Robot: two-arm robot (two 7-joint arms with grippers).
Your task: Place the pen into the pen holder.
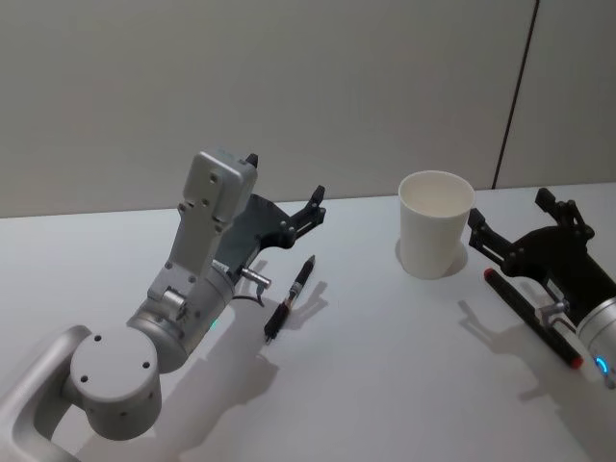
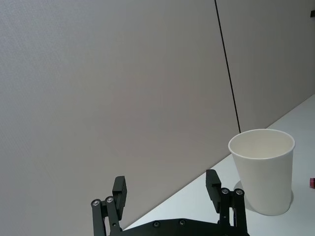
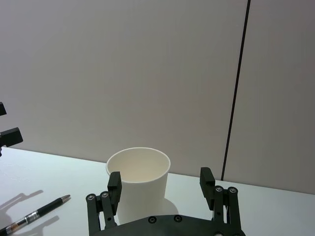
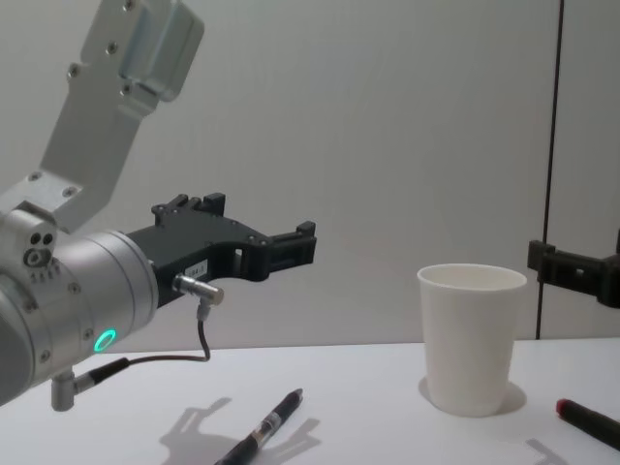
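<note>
A black pen lies flat on the white table, just right of my left arm; it also shows as the pen and the pen. The pen holder, a white paper cup, stands upright and empty to the pen's right. My left gripper hovers above the pen, open and empty, with its fingers spread toward the cup. My right gripper is open and empty just right of the cup.
A second black pen with red ends lies on the table under my right gripper, also seen as the red-tipped pen. A grey wall with a dark vertical seam closes the table's far side.
</note>
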